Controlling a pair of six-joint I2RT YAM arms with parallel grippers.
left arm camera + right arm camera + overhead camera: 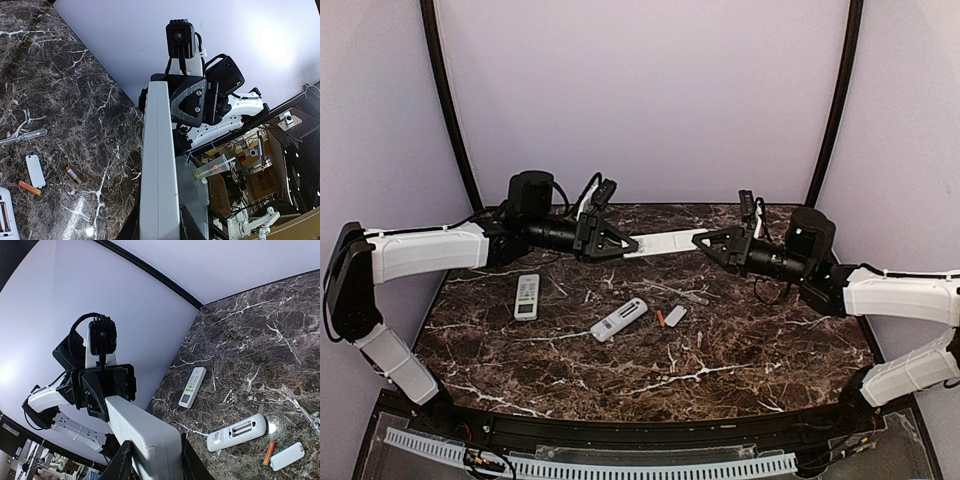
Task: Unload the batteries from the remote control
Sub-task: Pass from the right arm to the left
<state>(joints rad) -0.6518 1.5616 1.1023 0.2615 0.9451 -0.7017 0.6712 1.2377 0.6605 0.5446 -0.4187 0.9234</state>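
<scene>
Pinching one remote end-to-end between my left gripper and right gripper; light, stiff, slick plastic, so I'd clamp its long edges.

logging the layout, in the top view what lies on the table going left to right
buttons-up remote → open remote → battery → cover

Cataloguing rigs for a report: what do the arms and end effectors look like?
White shells cover the left arm and right arm, with black joints. The left end effector and right end effector are black, triangular, each carrying a small black camera.
</scene>
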